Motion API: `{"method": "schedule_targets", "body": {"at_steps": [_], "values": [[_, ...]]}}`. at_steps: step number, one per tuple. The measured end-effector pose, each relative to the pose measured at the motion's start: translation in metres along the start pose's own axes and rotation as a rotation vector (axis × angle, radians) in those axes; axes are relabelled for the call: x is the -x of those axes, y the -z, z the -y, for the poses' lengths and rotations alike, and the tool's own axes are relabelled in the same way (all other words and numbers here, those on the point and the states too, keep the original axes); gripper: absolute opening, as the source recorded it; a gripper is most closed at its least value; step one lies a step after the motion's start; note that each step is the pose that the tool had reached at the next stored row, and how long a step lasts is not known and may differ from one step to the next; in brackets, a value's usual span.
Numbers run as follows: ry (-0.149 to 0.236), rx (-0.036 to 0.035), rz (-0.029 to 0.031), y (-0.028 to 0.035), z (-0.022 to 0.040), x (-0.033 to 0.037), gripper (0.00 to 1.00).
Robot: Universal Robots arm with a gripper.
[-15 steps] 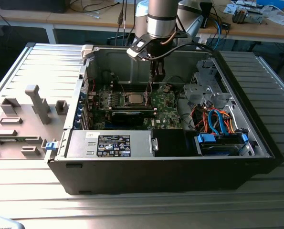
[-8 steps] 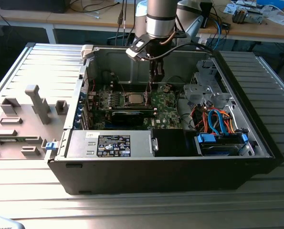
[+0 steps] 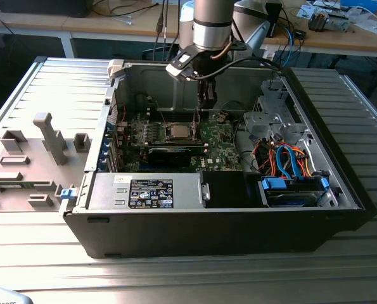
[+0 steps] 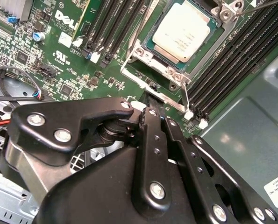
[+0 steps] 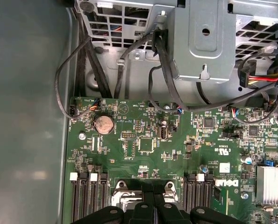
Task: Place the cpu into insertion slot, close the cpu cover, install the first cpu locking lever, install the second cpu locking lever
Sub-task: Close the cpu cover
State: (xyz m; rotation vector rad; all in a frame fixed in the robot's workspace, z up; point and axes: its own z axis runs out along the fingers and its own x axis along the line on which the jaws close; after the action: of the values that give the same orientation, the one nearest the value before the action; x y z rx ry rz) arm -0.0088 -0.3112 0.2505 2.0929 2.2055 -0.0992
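The cpu (image 4: 183,29), a dull silver square, lies flat in the insertion slot (image 4: 143,77) on the green motherboard (image 4: 59,60). The cpu cover (image 4: 176,74), a thin metal frame, stands open beside it. Thin wire levers (image 4: 139,32) run along the socket's sides. In the second wrist view my gripper (image 4: 153,105) is shut, its black fingers (image 4: 150,140) pressed together with the tips at the socket's near edge. In the first wrist view the gripper (image 5: 153,200) sits at that same edge. In the exterior view the gripper (image 3: 206,101) hangs just to the right of the cpu (image 3: 178,132), inside the computer case.
Long black memory slots (image 4: 115,28) flank the socket on both sides. A grey drive cage (image 5: 204,42) with black cables (image 5: 162,60) stands past the board. The case walls (image 3: 112,107) enclose the space. A grey fixture block (image 3: 45,136) sits outside, at the exterior view's left.
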Motion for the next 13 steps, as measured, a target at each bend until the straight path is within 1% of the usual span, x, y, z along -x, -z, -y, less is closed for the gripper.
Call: {"method": "schedule_targets", "body": {"at_steps": [13], "values": [[0.000,0.0000,0.0000,0.0000,0.0045,-0.0002,0.11]]}}
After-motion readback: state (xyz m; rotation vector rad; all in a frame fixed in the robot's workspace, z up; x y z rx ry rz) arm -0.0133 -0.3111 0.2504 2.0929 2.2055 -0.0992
